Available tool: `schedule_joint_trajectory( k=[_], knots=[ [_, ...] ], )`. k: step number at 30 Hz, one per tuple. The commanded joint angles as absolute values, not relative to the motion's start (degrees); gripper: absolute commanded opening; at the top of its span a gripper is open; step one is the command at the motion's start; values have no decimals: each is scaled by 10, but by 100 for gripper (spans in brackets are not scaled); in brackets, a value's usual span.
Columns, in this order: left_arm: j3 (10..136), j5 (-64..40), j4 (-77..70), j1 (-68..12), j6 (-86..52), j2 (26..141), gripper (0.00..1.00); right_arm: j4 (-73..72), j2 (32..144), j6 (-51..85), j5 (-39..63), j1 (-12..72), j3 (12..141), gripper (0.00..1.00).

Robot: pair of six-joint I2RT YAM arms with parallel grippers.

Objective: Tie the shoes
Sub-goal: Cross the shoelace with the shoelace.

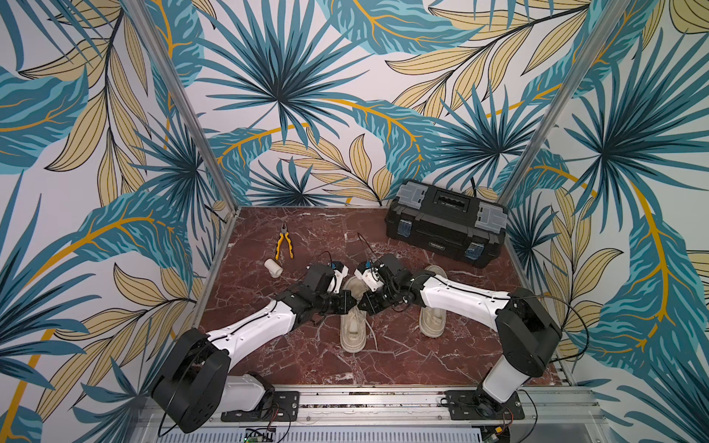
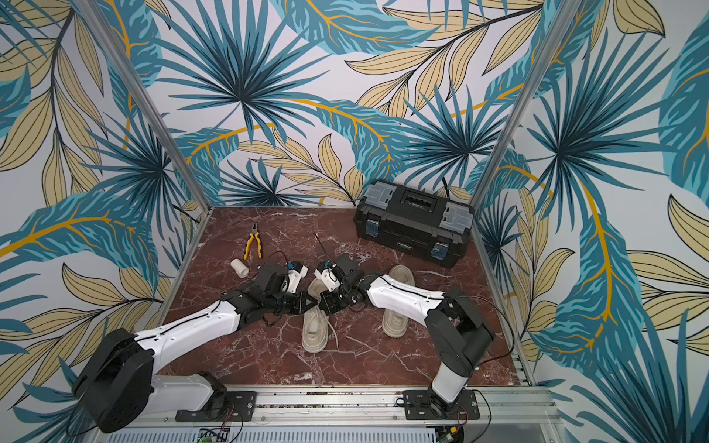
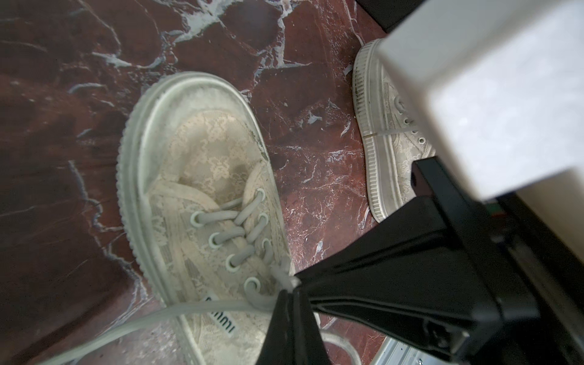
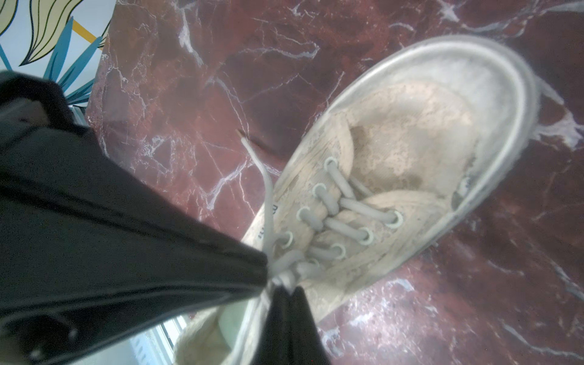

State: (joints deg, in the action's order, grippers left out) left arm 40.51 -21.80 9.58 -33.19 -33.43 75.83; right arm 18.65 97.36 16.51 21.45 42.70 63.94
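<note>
1. Hand, robot's left: the left gripper [image 3: 287, 297] has its jaws pressed together to a point. It pinches the laces [image 3: 221, 218] just above the topmost eyelets. One long strand runs from its tip across the shoe's side and away over the table.
2. Hand, robot's right: the right gripper [image 4: 281, 292] is likewise closed and meets the left one tip to tip. It nips the bunched cord at the same crossing. Which strand each one holds cannot be told.
3. Item, centre shoe [image 1: 353, 326]: stands on its sole near the middle of the marble tabletop [image 1: 307, 364], toe away from the robot's base. The lacing lies directly beneath both grippers. No bow shows, and one free lace end [image 4: 252, 151] lies on the marble beside it.
4. Item, second shoe [image 1: 431, 320]: stands parallel on the robot's right, apart from the first and partly under the right forearm. A strand drapes over its side wall.
5. Handling, laces (judged): round, limp cord that is light and probably smooth, so it is apt to slide out of narrow tips.
   - Grip close to the crossing to tighten.
   - Grip further along the strand to form a loop.
6. Handling, shoes (judged): the textile upper is soft and the ridged sole is thick and stiff, and the whole is light. A shoe will likely skid or lift on polished stone, so pulls should be level and opposed.
7. Sundries: toolbox [image 1: 447, 226], pliers [image 1: 284, 241] and white cylinder [image 1: 273, 267] sit farther back, well apart.
</note>
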Motion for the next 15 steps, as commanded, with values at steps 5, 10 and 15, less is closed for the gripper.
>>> schedule_joint_trajectory(
  k=[5, 10, 15],
  knots=[
    [404, -202, 109, -334, -325, 745, 0, 178, 950, 169, 237, 426, 647, 0],
    [404, -203, 106, -334, -327, 742, 0, 171, 967, 171, 246, 428, 648, 0],
    [403, -198, 111, -334, -328, 733, 0, 159, 989, 175, 245, 430, 642, 0]
  ],
)
